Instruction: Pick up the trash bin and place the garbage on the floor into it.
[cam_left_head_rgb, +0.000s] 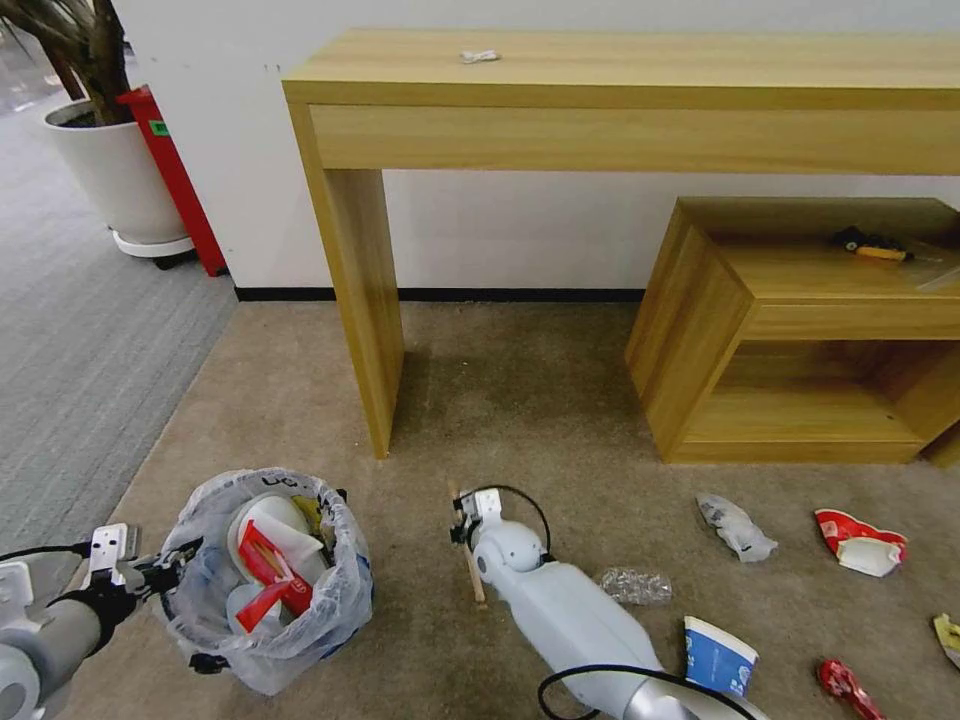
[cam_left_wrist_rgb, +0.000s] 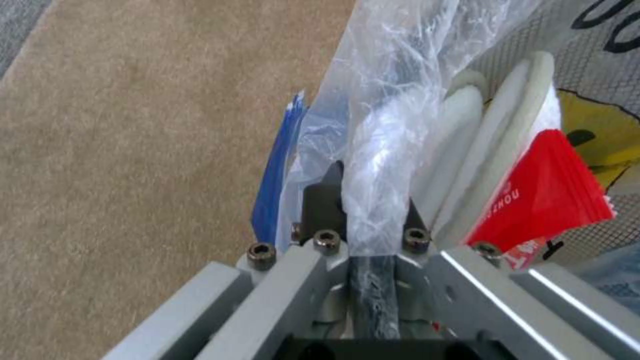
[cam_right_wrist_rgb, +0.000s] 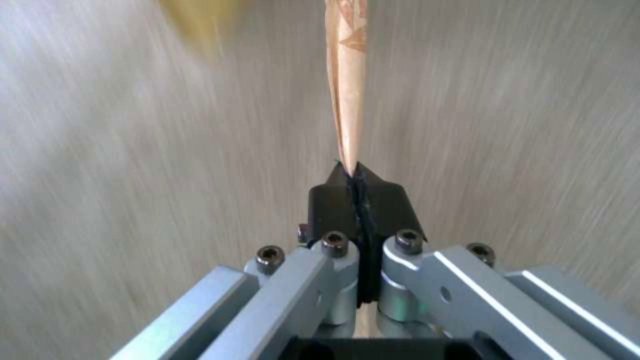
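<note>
Left gripper fingers closed on trash bin rim; right gripper fingers pinch a tan wrapper.

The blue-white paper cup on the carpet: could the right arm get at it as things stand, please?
Probably not at once: the right gripper is shut on a thin tan strip. The paper cup lies beside that arm on open carpet, nothing covering it.

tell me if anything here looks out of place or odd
Litter lies scattered on the floor: a clear bottle, paper cup, crushed red can and wrappers. The left gripper pinches the trash bin by its bag-lined rim. The right gripper is shut on a thin tan strip.
</note>
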